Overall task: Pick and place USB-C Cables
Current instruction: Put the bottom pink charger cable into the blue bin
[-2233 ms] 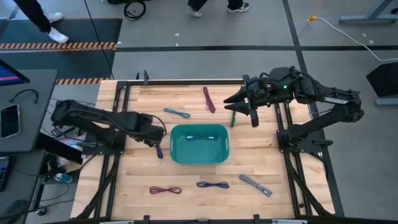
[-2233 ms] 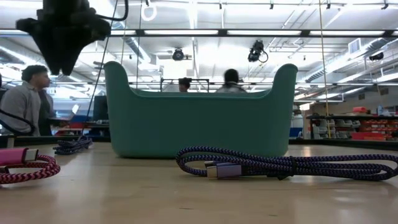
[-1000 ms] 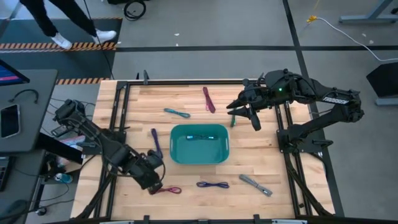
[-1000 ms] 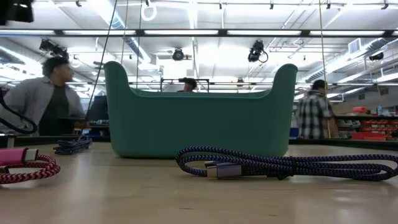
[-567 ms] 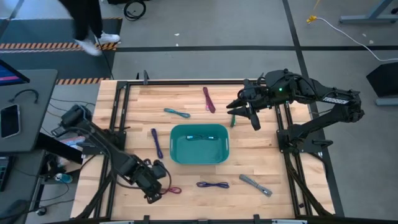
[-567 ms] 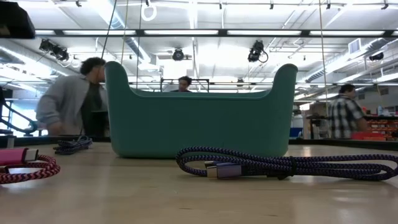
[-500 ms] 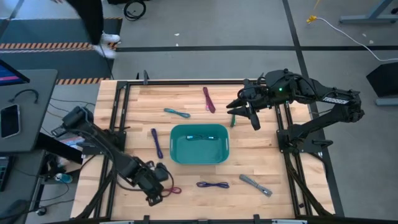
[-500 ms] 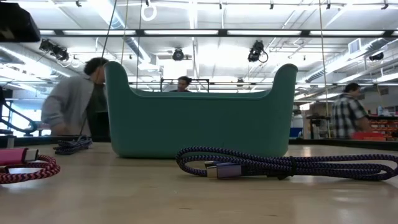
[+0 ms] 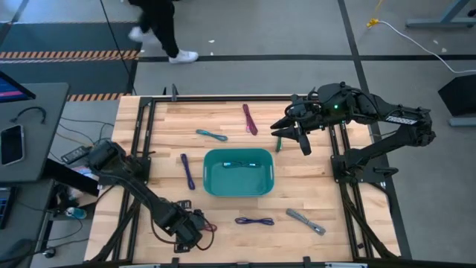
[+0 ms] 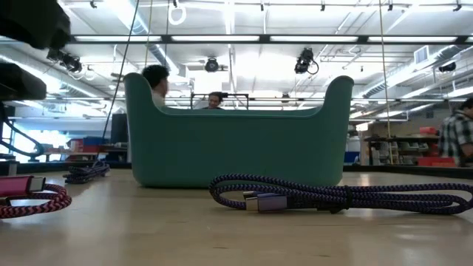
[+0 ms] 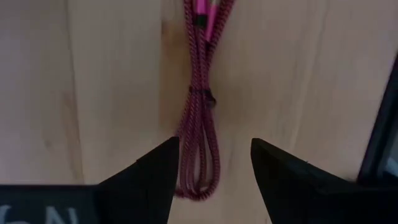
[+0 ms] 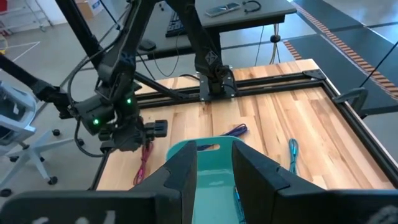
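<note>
Maroon cable: a short braided maroon-pink USB-C cable (image 11: 200,118), folded into a loop and tied at its middle, lies flat on the wooden bench (image 9: 223,115) near its front-left corner; it also shows at the edge of the low view (image 10: 29,196).
Left end effector: the left end effector (image 11: 214,171) hangs directly over that maroon cable with its two dark fingers spread wide, one on each side of the looped end; no contact with the cable can be seen.
Purple cable: a braided purple cable (image 10: 332,196) lies on the bench in front of the bin, just right of the maroon one.
Grey cable: a grey bundled cable (image 9: 306,221) lies at the front right of the bench.
Bin: a teal plastic bin (image 9: 239,173) with rounded corners stands at the middle of the bench, with a thin teal cable (image 9: 239,164) lying inside.
Blue-purple cable: a dark blue-purple cable (image 9: 187,171) lies just left of the bin.
Far cables: a teal cable (image 9: 211,135) and a dark maroon cable (image 9: 249,119) lie beyond the bin, apart from each other.
Right end effector: the right end effector (image 9: 289,138) hovers above the far right of the bench, holding nothing; a thin green cable (image 9: 280,141) lies on the bench below it.
Surroundings: a person (image 9: 160,30) walks on the floor beyond the bench.
</note>
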